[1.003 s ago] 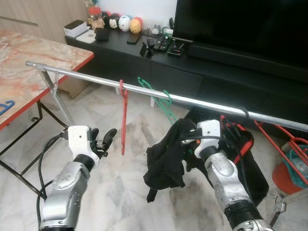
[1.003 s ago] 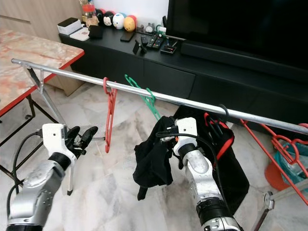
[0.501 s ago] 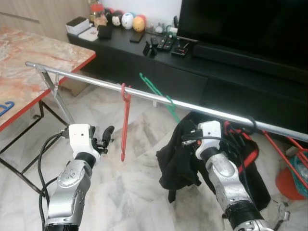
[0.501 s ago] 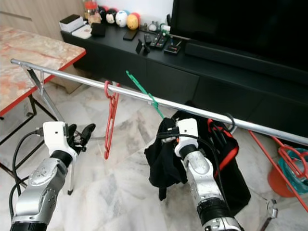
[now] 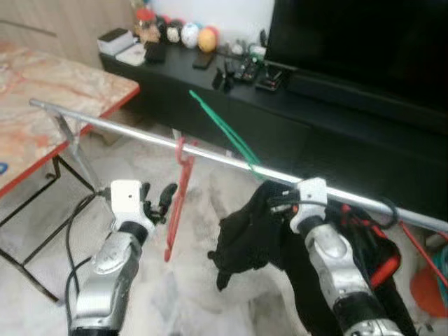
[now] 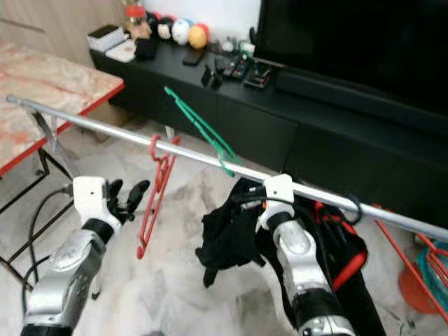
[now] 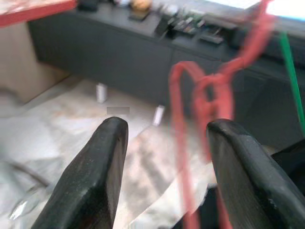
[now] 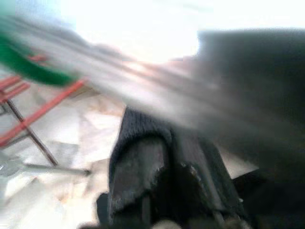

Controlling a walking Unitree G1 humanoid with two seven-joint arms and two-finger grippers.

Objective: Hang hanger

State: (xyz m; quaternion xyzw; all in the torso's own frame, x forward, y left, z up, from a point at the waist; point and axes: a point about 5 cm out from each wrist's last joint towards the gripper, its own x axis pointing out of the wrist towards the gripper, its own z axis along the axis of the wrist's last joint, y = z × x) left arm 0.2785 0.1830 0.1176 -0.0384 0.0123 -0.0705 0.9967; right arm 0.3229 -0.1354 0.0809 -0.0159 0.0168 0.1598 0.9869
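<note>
Rail (image 6: 112, 128) of silver metal runs across the room in front of a black TV console (image 6: 231, 105), sloping down toward the robot's right. Right gripper (image 5: 274, 204) is raised just under the rail, its fingers closed on a dark garment (image 5: 248, 234); a green hanger's frame sticks up above and behind the rail, and the garment droops below the gripper. Whether the hook sits on the rail cannot be told. A red hanger (image 6: 155, 192) hangs from the rail to the left. Left gripper (image 5: 164, 199) hovers beside that red hanger, fingers (image 7: 102, 162) spread wide and holding nothing. More red hangers (image 6: 402, 245) hang on the rail's far right end. A marble-topped table (image 5: 49, 91) with a red edge stands at the left
</note>
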